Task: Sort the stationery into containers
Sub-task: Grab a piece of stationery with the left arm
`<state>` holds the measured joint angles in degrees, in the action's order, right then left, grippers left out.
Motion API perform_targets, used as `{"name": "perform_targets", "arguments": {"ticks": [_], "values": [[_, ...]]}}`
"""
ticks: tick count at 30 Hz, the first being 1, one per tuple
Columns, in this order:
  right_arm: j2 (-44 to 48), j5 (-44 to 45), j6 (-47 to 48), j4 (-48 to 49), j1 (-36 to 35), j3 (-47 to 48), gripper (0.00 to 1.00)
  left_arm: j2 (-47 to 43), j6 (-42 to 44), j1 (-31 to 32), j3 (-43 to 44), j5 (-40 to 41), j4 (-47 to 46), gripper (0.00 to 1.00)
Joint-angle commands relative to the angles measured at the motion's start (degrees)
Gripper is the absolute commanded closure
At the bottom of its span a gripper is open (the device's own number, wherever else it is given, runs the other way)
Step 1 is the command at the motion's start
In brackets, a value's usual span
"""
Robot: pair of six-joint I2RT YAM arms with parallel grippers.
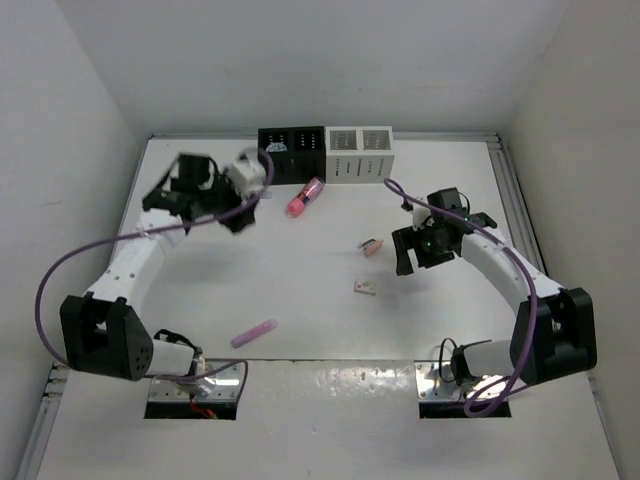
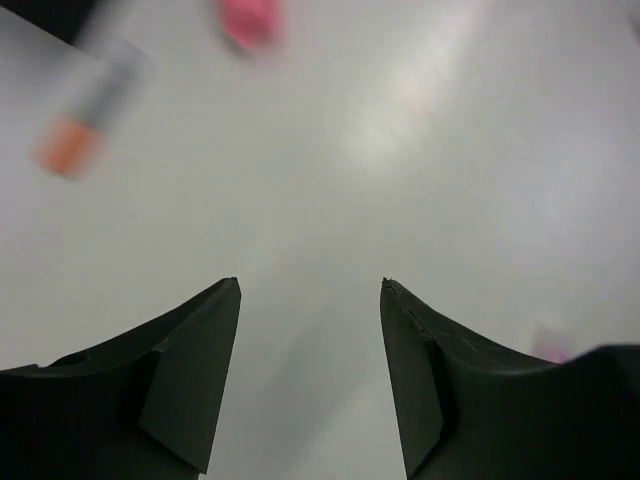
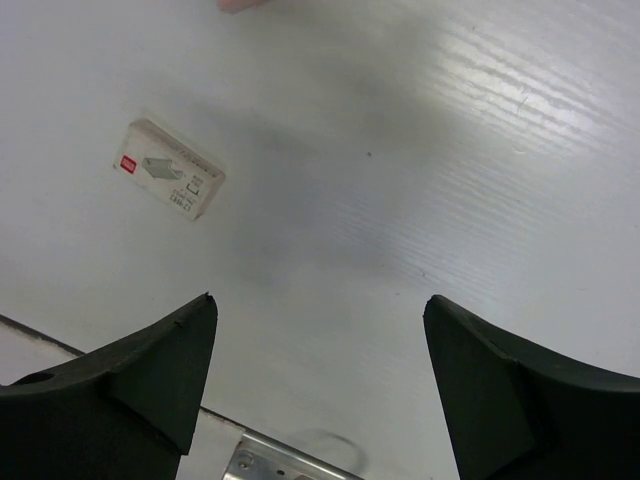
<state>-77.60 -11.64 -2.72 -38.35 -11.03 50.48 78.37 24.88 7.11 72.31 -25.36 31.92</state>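
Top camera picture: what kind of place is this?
Probably a robot test bench, not a home desk. A left arm and a right arm are bolted to a white table, plain white walls box it in, and a black organizer and a white organizer stand at the back.

White arms [image 1: 135, 262] carry black joints [image 1: 100, 335], black jaws and purple cables [image 1: 40, 295].

white table [image 1: 330, 320], pink tube [image 1: 305, 197], lilac stick [image 1: 254, 332]

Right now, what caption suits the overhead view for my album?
Left gripper and right gripper hang open among a pink tube, lilac stick and two erasers; organizers wait behind.
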Motion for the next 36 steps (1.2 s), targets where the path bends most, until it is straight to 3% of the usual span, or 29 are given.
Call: {"name": "perform_targets", "arguments": {"ticks": [1,5,8,13,21,25,36], "values": [[1.93,3.72,0.79,2.4,-1.98,-1.52,0.18,-7.07,10.97,3.86,-13.39,-1.62,9.38,0.36],[1.93,5.31,0.26,2.58,-3.3,-2.22,0.18,-13.14,13.59,10.89,-26.06,0.66,10.01,0.38],[2.63,6.1,0.17,2.49,-3.3,-2.58,0.18,-14.74,11.41,16.25,-27.22,5.85,8.59,0.36],[3.69,8.12,0.17,2.22,-3.04,-3.45,0.18,-9.12,12.82,27.4,-32.05,11.37,10.36,0.34],[4.74,10.05,-0.09,2.31,-2.33,-4.69,0.17,-4.55,10.1,39.27,-32.32,14.55,7.8,0.35],[5.18,10.06,-0.09,2.14,-1.19,-4.86,0.17,-1.03,8.26,42.98,-31.8,17.36,7.54,0.37],[6.76,8.74,0.35,2.49,1.97,-6.62,0.17,14.0,3.33,43.6,-27.85,23.25,6.58,0.66]]}}
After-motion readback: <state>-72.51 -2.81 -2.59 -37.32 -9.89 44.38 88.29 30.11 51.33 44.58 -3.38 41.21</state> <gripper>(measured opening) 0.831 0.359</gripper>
